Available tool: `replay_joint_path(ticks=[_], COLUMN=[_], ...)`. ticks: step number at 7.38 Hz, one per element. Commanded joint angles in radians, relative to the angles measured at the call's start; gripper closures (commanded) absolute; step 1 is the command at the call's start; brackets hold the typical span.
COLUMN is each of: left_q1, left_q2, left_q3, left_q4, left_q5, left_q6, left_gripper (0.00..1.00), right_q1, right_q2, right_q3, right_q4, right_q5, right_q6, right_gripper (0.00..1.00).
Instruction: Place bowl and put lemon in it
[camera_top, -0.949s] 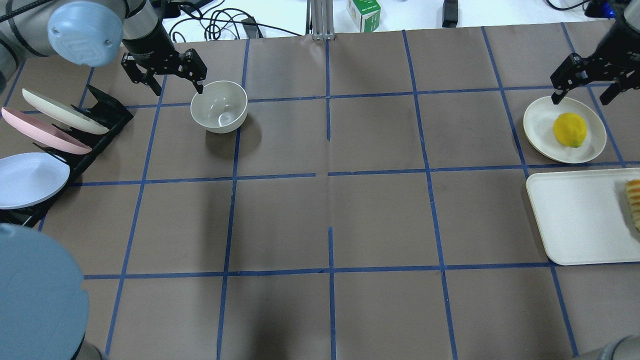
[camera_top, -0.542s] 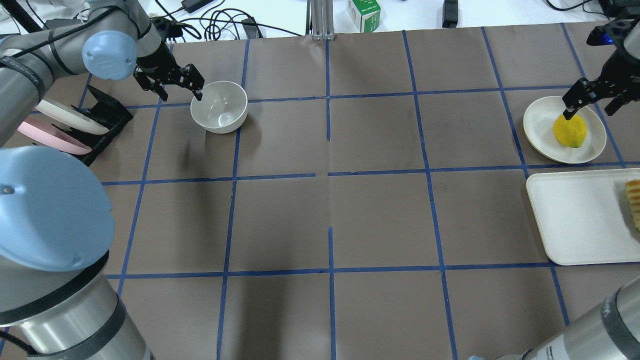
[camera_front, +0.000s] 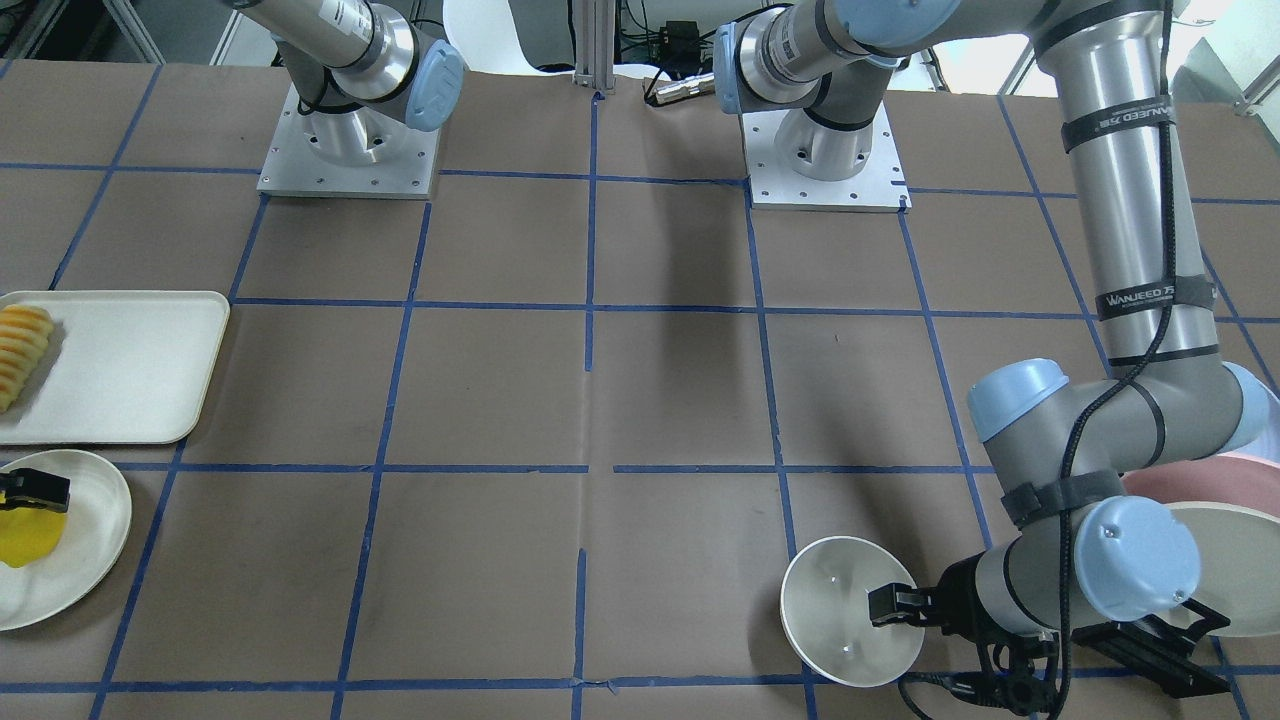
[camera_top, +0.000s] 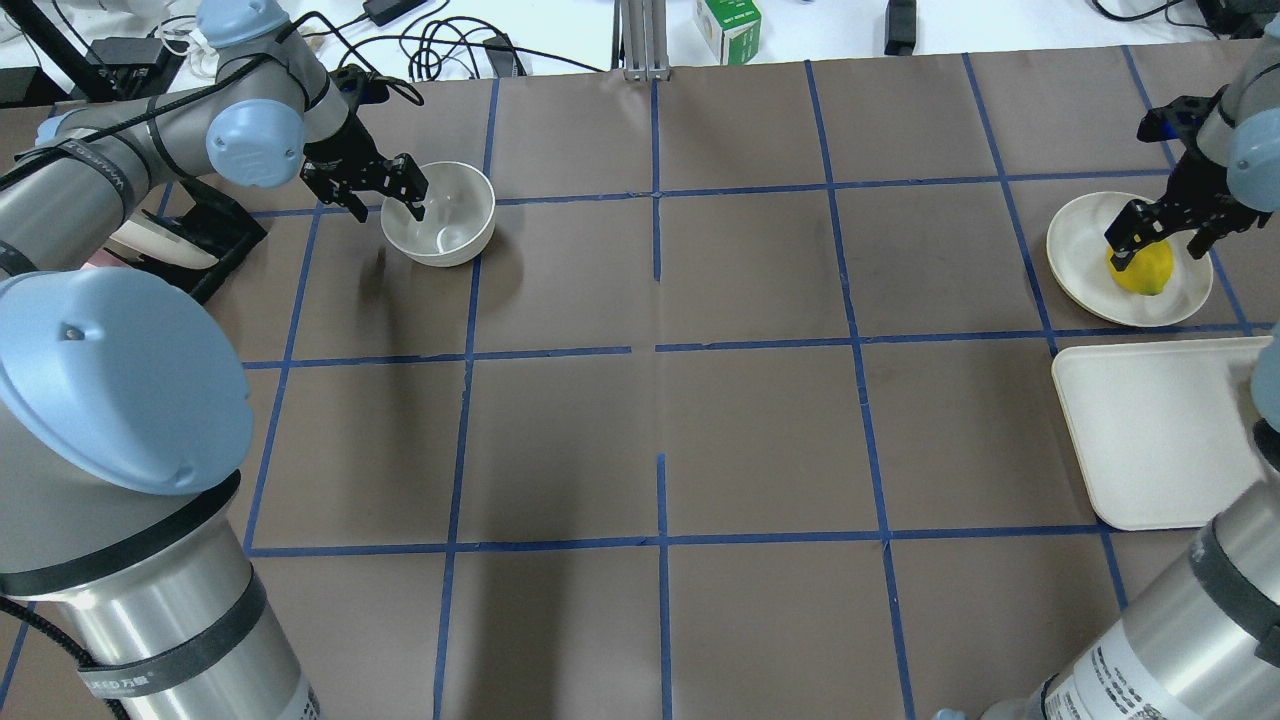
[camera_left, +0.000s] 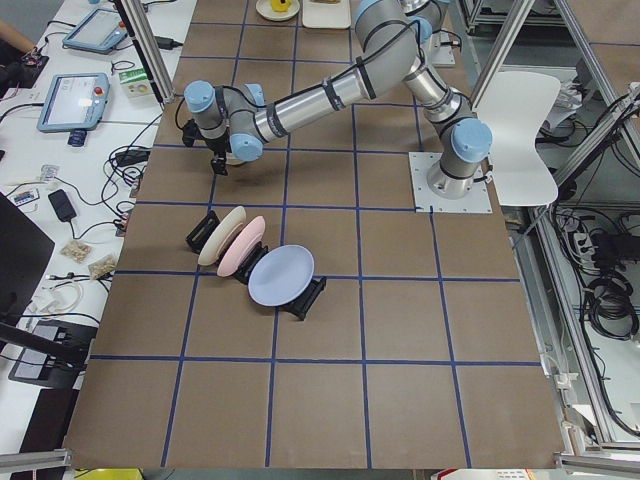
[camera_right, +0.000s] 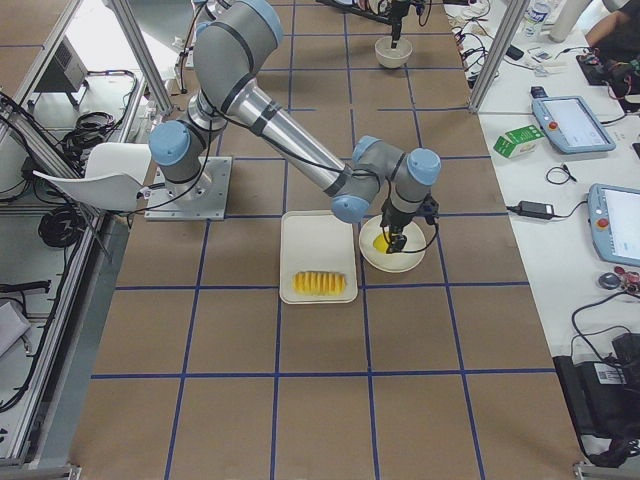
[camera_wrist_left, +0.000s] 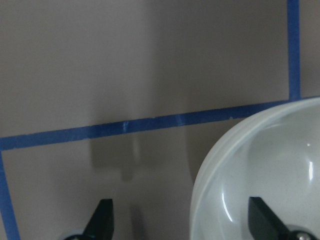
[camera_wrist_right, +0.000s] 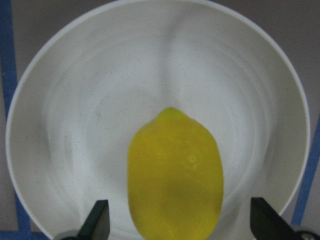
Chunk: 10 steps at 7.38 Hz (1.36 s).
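The off-white bowl (camera_top: 455, 215) stands upright on the table at the far left. My left gripper (camera_top: 387, 210) is open and straddles its left rim, one finger inside and one outside; the wrist view shows the rim (camera_wrist_left: 210, 170) between the fingers. The yellow lemon (camera_top: 1150, 272) lies on a round cream plate (camera_top: 1080, 250) at the far right. My right gripper (camera_top: 1155, 252) is open and low over the lemon, with a finger on each side of it in the wrist view (camera_wrist_right: 175, 175). I cannot tell whether either gripper touches its object.
A black rack (camera_top: 200, 235) with tilted plates stands just left of the bowl. A white tray (camera_top: 1150, 430) lies in front of the lemon's plate, with a ridged, golden-brown bread roll (camera_front: 20, 350) on it. A green box (camera_top: 727, 25) and cables lie beyond the far edge.
My left gripper has moved right and down, so one finger is now inside the bowl. My right gripper has come down from behind the plate to around the lemon.
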Motion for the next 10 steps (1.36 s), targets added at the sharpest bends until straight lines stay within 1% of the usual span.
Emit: replay_joint_path(ticks=[1,2,3,4,5,6,7,8,9,10], left_q1=[0.004,-0.002,-0.002,-0.001,-0.005,-0.018,-0.051,-0.124,-0.198,-0.281], left_q2=[0.027,0.019,0.007,0.019,0.037,0.071,0.114,0.167,0.21,0.241], left_q3=[-0.029,-0.038,-0.038,-0.038,-0.024,-0.023,-0.042,-0.071,-0.128,-0.207], left_q4=[0.0,0.001,0.006,0.006,-0.011,-0.055,-0.089,-0.126,-0.128,-0.112], left_q5=[0.006,0.003,0.003,0.003,0.0,-0.009,-0.041,-0.049,-0.075,-0.086], left_q6=[0.003,-0.006,-0.014,-0.014,-0.037,-0.087,-0.144,-0.187,-0.31,-0.4], left_gripper=[0.67,0.93,0.95,0.99,1.0,1.0,1.0,1.0,1.0,1.0], right_q1=[0.0,0.0,0.0,0.0,0.008,0.012,0.014,0.024,0.058,0.134], right_q2=[0.035,0.029,0.018,-0.006,-0.055,-0.122,-0.194,-0.278,-0.331,-0.365], right_q3=[-0.001,-0.005,-0.012,-0.012,-0.018,-0.018,-0.018,-0.016,-0.016,-0.019], right_q4=[-0.004,0.008,0.014,0.023,0.067,0.136,0.217,0.312,0.374,0.417], right_q5=[0.008,0.005,0.0,0.0,0.002,0.003,0.003,-0.006,-0.003,0.006], right_q6=[0.013,0.016,0.019,0.02,0.021,0.02,0.021,0.074,0.183,0.243], right_gripper=[0.27,0.85,1.0,1.0,1.0,1.0,1.0,1.0,1.0,1.0])
